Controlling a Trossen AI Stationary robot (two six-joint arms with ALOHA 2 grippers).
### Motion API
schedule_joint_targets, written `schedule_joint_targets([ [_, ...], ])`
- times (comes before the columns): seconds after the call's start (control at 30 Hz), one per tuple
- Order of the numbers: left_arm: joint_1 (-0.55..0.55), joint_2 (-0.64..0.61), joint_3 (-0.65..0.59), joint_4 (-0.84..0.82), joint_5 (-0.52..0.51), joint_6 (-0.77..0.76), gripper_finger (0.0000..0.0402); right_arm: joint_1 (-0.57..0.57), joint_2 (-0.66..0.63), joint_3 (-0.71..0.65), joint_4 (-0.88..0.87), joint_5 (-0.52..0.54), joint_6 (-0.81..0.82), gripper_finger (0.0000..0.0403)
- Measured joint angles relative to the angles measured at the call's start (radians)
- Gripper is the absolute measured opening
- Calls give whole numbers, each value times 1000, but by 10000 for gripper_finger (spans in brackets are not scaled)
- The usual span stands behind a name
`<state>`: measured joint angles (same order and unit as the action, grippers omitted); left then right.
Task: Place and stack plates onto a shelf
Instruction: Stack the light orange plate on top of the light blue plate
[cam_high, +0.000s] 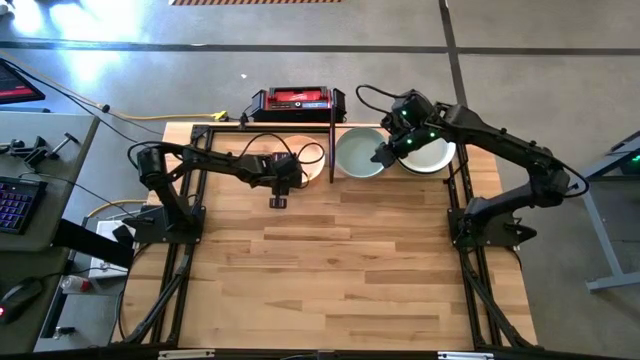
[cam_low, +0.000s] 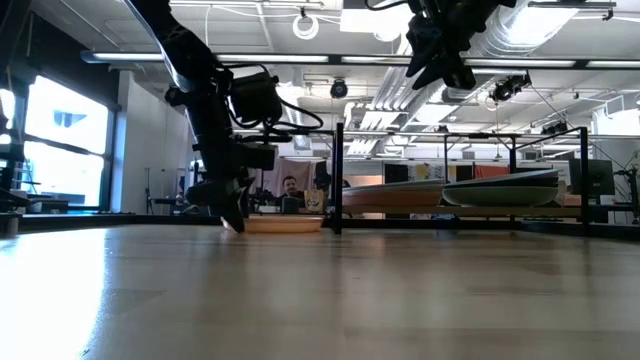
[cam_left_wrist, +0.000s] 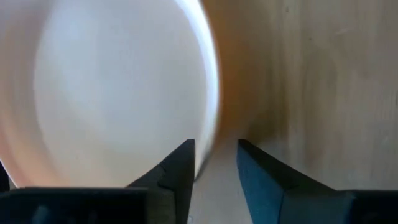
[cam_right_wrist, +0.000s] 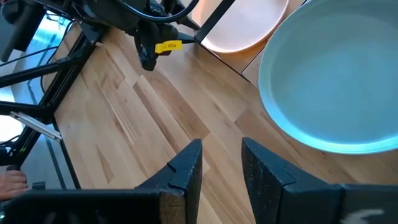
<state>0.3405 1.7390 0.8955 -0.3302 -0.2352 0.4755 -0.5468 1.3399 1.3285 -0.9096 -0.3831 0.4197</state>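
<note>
Three plate groups show along the top of the overhead frame. One pinkish plate (cam_high: 300, 158) lies left of centre, partly under the left arm. One pale green plate (cam_high: 359, 153) lies just right of centre, and one off-white plate (cam_high: 432, 155) lies further right; whether more plates are stacked under any of them cannot be told from above. One shelf (cam_high: 331, 140) spans the upper middle. Two grippers show: the left gripper (cam_high: 278, 202) and the right gripper (cam_high: 383, 155). One red-and-black box (cam_high: 297, 101) sits at top centre.
</note>
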Motion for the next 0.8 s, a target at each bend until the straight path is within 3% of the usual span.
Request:
schedule_joint_targets([
  [0.27,-3,0,0,1,1,-4,10,0,0,0,0,2,2,94],
  [0.5,-47,-3,6,-27,-32,-19,4,0,0,0,0,5,2,94],
  [0.8,-149,-4,121,-213,-189,-19,2,9,0,0,0,10,0,94],
])
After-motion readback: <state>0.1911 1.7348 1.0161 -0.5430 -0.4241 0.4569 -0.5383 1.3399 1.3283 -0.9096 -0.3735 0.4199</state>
